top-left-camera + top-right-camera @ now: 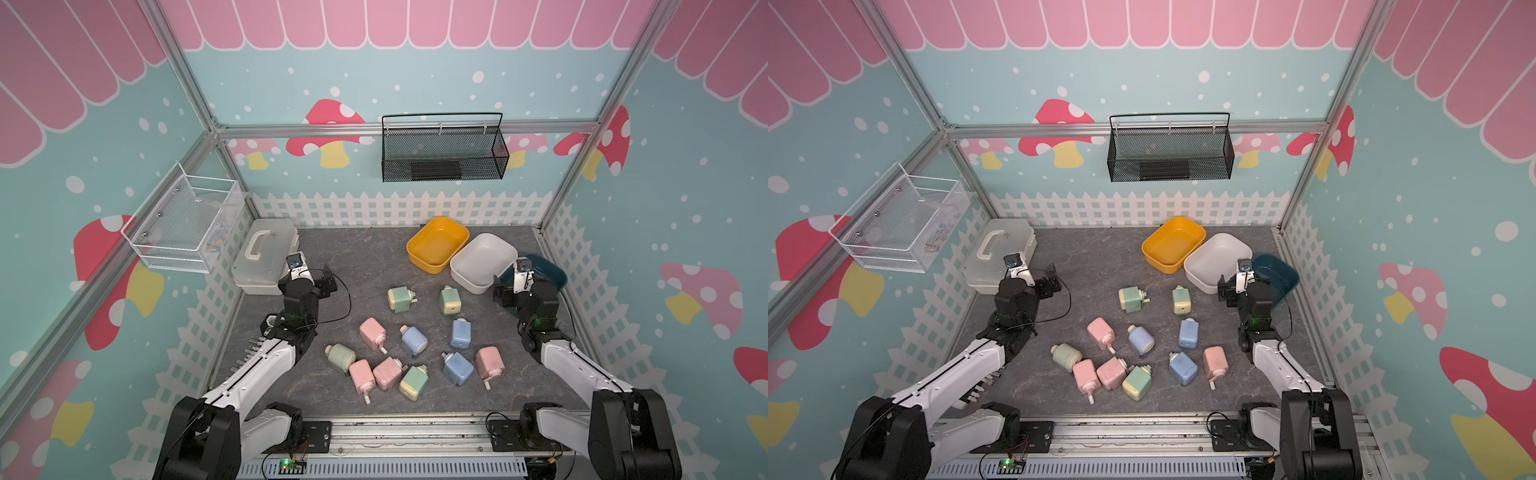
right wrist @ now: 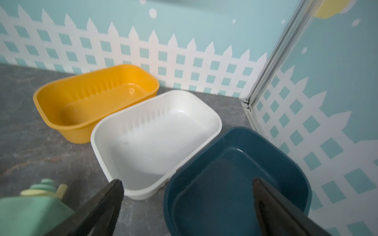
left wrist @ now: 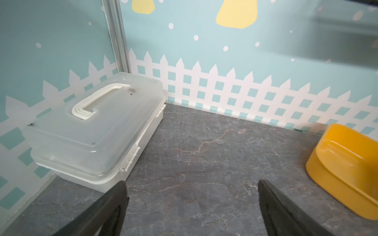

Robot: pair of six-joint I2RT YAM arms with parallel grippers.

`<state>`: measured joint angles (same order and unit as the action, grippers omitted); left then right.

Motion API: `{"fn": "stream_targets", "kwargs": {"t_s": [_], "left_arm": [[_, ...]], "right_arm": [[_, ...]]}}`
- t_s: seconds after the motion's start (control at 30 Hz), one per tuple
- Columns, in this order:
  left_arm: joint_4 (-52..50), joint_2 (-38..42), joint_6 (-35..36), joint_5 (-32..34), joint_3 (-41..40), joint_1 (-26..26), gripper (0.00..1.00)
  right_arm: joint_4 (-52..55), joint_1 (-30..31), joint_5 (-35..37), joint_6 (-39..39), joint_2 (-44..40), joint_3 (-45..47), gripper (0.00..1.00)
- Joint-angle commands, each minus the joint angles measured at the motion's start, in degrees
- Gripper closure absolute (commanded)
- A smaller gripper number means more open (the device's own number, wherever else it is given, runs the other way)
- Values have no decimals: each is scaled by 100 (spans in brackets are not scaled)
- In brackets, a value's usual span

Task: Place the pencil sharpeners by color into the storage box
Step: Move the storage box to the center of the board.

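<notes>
Both top views: eleven pencil sharpeners scattered on the grey tabletop. Left wrist view: left gripper wide, empty, near a lidded translucent case. Right wrist view: right gripper wide, empty, by the near rims of white bin and dark blue bin; yellow bin beyond.

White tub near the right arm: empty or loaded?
Empty. The white tub shows a bare floor in the right wrist view; nothing lies inside.

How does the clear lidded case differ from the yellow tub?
The clear lidded case is closed, with a carry handle; the yellow tub is open-topped with none. The case is translucent and sits back left; the tub is opaque, back right beside the white tub. Both are rectangular plastic.
</notes>
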<state>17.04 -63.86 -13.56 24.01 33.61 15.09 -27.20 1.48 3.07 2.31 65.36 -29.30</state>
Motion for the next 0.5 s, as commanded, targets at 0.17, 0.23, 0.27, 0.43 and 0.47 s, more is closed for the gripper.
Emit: {"fn": "stream_targets", "kwargs": {"t_s": [0.17, 0.23, 0.27, 0.43, 0.47], "left_arm": [[-1463, -96, -1772, 1000, 594, 1412, 1], [-1663, -277, -1974, 958, 810, 1670, 1], [-1721, -369, -2100, 869, 893, 1771, 1], [-1839, -720, -2926, 469, 1019, 1998, 1], [-1902, -793, -3141, 373, 1057, 1997, 1]], "right_arm": [[1841, -16, -785, 1063, 235, -1455, 1], [2329, -16, -998, 1151, 512, -1918, 1], [2495, -16, -1238, 1152, 680, -2144, 1], [2958, -6, -2837, 461, 1834, -3231, 2], [3234, 8, -3039, 217, 2111, -3612, 1]]}}
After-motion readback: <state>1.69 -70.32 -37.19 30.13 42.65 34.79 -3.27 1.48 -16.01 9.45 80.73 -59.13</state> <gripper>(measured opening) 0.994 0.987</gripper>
